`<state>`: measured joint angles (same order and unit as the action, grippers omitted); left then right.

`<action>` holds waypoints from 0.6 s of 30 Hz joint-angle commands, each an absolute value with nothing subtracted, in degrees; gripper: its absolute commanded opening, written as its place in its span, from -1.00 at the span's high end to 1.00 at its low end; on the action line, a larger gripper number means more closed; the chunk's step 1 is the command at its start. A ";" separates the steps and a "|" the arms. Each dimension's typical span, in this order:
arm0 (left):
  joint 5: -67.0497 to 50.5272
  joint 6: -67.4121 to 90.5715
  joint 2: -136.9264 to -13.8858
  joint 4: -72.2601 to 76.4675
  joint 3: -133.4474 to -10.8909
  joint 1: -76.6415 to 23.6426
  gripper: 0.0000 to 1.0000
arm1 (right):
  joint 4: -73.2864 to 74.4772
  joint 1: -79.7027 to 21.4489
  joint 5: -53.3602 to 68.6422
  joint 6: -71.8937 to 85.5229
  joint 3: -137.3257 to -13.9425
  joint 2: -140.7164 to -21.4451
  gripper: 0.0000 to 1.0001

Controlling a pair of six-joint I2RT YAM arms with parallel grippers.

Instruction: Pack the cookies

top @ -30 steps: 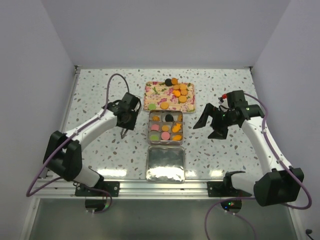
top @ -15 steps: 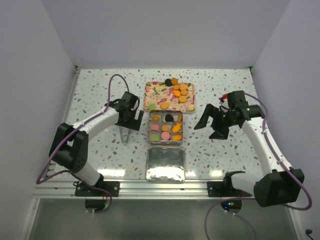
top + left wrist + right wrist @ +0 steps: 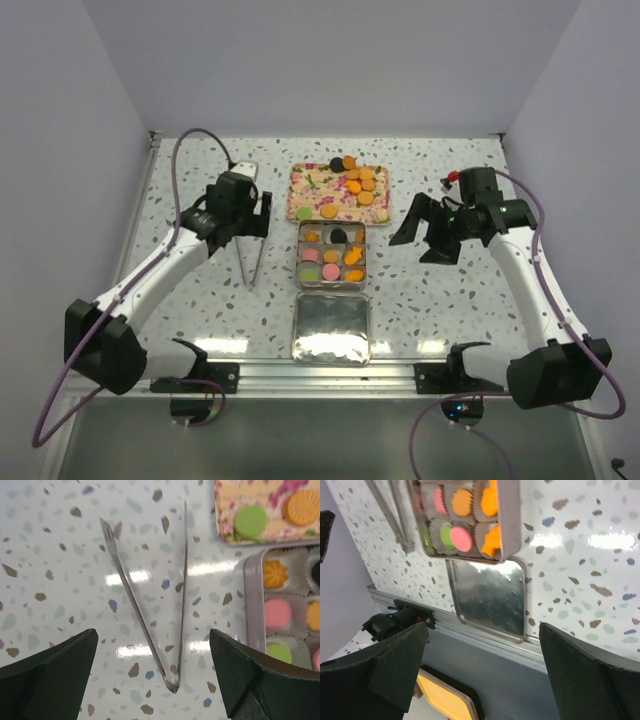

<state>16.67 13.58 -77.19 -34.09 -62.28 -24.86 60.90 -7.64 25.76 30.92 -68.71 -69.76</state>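
Observation:
Cookies (image 3: 360,183), mostly orange with one green and one black, lie on the floral tray (image 3: 303,180). More cookies (image 3: 329,271) sit in paper cups in the compartments of the square tin (image 3: 301,258). Metal tongs (image 3: 254,256) lie flat on the table left of the tin. My left gripper (image 3: 245,222) hovers open above them, touching nothing. In the left wrist view the tongs (image 3: 150,615) lie between the wide-apart fingers of my left gripper (image 3: 153,632), with a green cookie (image 3: 250,521) on the tray corner. My right gripper (image 3: 422,238) hangs open and empty to the right of the tin.
The tin's shiny lid (image 3: 331,328) lies upside down in front of the tin, near the table's front rail (image 3: 320,372). The right wrist view shows the tin rim (image 3: 510,520), the lid (image 3: 490,600) and the tongs (image 3: 395,515). White walls enclose the table on three sides.
My left gripper opened and let go of the tongs, which now lie on the table. The left arm rose and moved toward the back of the table. The right gripper shifted slightly backward.

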 commanded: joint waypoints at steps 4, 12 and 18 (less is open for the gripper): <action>36.28 18.46 -61.63 -15.59 -51.00 -24.08 -1.00 | 58.10 -9.93 27.34 27.95 -79.35 -63.29 -0.97; 46.49 17.40 -51.85 12.64 -25.15 -23.20 -1.00 | 54.67 -10.02 23.63 29.18 -79.55 -53.89 -0.98; 42.11 17.58 -54.41 9.59 -26.54 -22.59 -1.00 | 54.76 -10.02 26.46 29.97 -73.40 -51.07 -0.97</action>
<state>41.56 15.99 -54.63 3.42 -23.90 -22.96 55.96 -9.98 25.28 29.74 -75.85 -50.92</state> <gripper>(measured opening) 0.997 0.986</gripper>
